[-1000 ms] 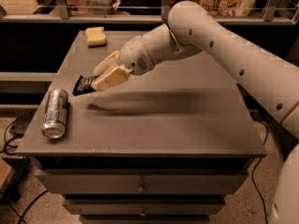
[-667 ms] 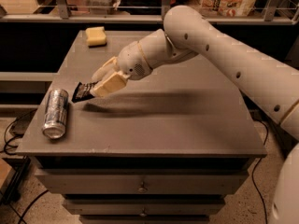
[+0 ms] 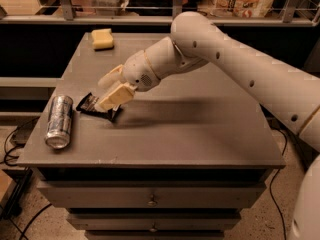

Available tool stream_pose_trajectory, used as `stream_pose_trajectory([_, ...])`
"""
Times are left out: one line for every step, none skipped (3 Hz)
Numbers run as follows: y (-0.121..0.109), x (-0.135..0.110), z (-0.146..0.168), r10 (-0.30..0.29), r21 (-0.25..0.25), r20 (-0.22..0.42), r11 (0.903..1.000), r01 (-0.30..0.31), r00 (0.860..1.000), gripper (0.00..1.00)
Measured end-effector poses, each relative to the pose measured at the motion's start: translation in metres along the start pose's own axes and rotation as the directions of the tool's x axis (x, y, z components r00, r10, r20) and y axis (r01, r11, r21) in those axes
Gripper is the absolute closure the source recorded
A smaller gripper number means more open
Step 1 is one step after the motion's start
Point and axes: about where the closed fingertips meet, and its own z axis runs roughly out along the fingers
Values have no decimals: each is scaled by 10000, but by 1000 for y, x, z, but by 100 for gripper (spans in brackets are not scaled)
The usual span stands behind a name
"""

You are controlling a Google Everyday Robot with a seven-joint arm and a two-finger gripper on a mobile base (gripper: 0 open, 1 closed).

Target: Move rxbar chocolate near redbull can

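The rxbar chocolate (image 3: 89, 104), a small flat bar in a shiny black wrapper, is at the table's left side, down at the surface and just right of the redbull can. The redbull can (image 3: 59, 121), slim and silver with bluish patches, lies on its side near the front left corner. My gripper (image 3: 107, 98) reaches in from the right and is open over the bar. Its beige fingers (image 3: 118, 95) cover the bar's middle, and the bar's ends stick out on both sides. A narrow gap separates the bar from the can.
A yellow sponge block (image 3: 102, 38) sits at the back left of the grey table (image 3: 200, 134). My white arm (image 3: 240, 64) crosses the table's right half. Drawers are below the front edge. Shelving and clutter stand behind the table.
My gripper has lowered the bar from a little above the table down to the surface, staying just right of the can. The can and the sponge have not moved.
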Motion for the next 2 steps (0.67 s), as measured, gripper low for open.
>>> stream_pose_trajectory([1, 0, 2, -5, -33, -3, 10000, 5, 10000, 0])
stream_pose_trajectory([1, 0, 2, -5, -35, -3, 10000, 5, 10000, 0])
